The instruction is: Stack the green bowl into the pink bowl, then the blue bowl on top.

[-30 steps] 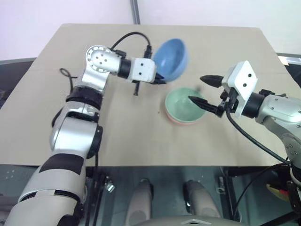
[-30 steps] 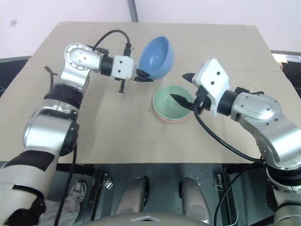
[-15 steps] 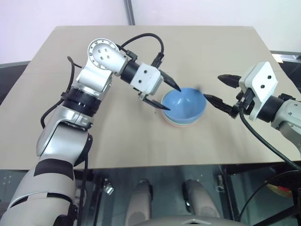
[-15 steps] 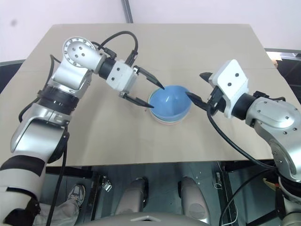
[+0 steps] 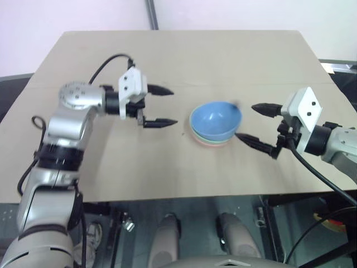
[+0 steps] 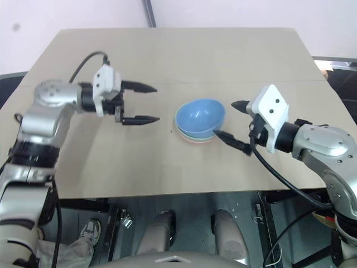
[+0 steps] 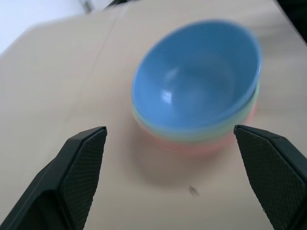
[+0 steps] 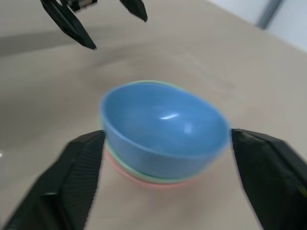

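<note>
The blue bowl (image 5: 216,119) sits on top of a stack in the middle of the table. Under it the green bowl (image 7: 251,106) shows as a pale rim, and the pink bowl (image 7: 192,145) is at the bottom, resting on the table. My left gripper (image 5: 167,106) hangs open to the left of the stack, a short way off, with its fingertips pointing at the stack and nothing between them. Just right of the stack is my right gripper (image 5: 246,120), wide open and empty. Its nearer fingertip lies close to the bowls' rim.
The tan table (image 5: 167,50) runs wide around the stack. Its front edge lies much nearer to me than both grippers. A black cable loops off each wrist.
The left gripper carried the blue bowl down onto the green bowl, opened and pulled away to the left. The right gripper opened wider and drew back slightly.
</note>
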Controlling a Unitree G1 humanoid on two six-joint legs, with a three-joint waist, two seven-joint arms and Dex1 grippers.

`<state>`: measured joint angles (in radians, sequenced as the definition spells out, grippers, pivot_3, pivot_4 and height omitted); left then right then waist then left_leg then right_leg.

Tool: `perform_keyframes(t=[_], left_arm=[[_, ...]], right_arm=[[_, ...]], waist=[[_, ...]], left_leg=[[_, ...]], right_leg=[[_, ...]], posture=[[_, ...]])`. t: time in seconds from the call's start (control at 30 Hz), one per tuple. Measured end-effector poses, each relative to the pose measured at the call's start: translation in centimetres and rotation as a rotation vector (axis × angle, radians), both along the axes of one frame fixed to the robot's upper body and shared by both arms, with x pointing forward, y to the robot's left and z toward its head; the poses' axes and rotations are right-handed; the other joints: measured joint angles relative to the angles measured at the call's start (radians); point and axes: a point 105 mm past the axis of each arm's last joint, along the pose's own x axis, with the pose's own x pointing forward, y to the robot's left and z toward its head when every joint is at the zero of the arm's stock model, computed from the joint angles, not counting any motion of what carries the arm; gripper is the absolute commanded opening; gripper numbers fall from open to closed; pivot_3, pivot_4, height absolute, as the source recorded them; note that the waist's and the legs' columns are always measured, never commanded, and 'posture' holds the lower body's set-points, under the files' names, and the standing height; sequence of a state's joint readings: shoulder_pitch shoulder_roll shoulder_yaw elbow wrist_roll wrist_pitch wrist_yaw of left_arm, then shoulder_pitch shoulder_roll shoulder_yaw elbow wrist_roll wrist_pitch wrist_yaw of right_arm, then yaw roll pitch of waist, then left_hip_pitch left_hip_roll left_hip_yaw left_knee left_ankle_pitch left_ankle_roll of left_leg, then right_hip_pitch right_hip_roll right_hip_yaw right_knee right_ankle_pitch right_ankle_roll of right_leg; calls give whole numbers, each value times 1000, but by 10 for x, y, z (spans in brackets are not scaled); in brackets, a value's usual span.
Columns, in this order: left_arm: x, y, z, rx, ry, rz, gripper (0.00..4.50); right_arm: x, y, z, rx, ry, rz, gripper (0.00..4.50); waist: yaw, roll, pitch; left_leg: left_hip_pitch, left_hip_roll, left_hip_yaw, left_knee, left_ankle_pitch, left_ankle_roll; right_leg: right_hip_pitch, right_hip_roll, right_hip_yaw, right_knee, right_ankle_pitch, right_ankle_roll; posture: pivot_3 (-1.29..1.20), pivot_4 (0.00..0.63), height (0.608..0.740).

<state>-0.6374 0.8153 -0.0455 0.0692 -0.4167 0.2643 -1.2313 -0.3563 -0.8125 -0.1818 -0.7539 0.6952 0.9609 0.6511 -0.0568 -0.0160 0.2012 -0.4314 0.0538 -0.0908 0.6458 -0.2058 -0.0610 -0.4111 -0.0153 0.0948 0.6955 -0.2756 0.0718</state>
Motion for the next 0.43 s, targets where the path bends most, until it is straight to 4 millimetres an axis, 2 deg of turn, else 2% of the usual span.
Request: perform_keyframes(t=[0.1,0.17,0.23,0.3,0.37,0.43], left_arm=[[-9,6,3,-112,0,95,4500],[-29,18,-5,-244,8,185,4500],[-44,28,-29,-250,93,249,4500],[-65,39,-37,-238,142,262,4500],[-72,48,-34,-230,148,284,4500],[-86,60,-30,-190,153,324,4500]], right_arm=[[-4,-6,0,6,21,6,4447],[-14,-24,-12,-31,104,-9,4447],[-20,-39,-21,-44,154,-47,4447],[-24,-51,-24,-47,161,-86,4447],[-24,-57,-24,-46,154,-111,4447],[-26,-66,-23,-61,144,-135,4447]], waist=[[16,0,0],[19,0,-1],[19,-1,-1],[18,-1,-1],[18,-1,-1],[17,-1,-1]], left_leg=[[0,0,0,2,0,0],[2,0,1,1,0,0],[2,0,1,1,-1,1],[3,1,1,2,-1,1],[5,0,1,2,-1,1],[8,1,2,2,-1,1]], right_leg=[[1,0,0,0,0,0],[4,-1,0,-3,0,0],[3,0,0,-2,0,0],[3,0,0,-1,0,0],[4,0,1,-1,0,0],[7,0,1,-2,-2,1]], posture=[[0,150,740],[0,150,740],[0,150,740],[0,150,740],[0,150,740],[0,150,740]])
